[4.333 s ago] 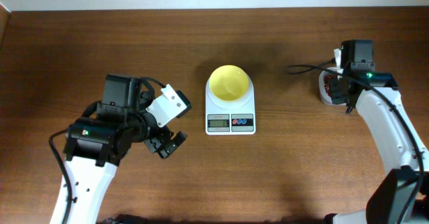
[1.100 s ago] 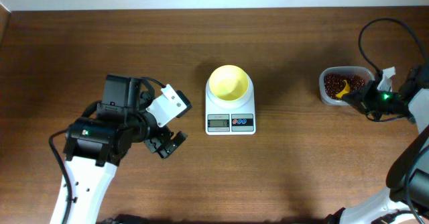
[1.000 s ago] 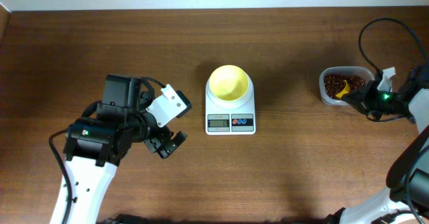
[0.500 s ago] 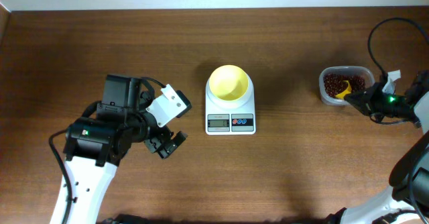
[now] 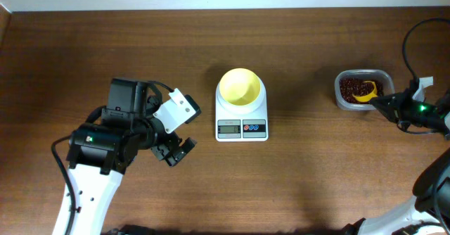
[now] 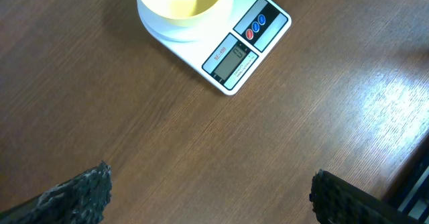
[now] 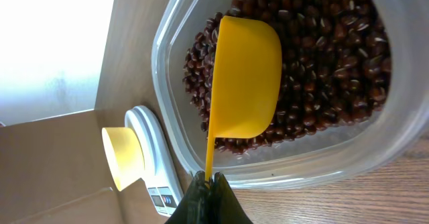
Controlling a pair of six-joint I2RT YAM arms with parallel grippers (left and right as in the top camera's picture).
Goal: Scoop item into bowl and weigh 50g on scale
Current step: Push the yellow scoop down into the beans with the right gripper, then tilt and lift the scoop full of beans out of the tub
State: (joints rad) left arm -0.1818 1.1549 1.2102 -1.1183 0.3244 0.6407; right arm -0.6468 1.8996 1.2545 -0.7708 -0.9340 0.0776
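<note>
Right gripper (image 7: 209,186) clenched on yellow scoop (image 7: 244,76) handle, cup lying on beans (image 7: 322,56) in clear tub (image 7: 335,165) | left gripper (image 5: 176,153) released above table (image 5: 295,186) | bowl (image 5: 240,86) sits on scale (image 5: 241,127)

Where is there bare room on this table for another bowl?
Bare wood lies between the scale and the tub, and across the front below the scale. It is tighter between the left gripper and the scale, and crowded at the tub, where the right gripper holds the scoop.
</note>
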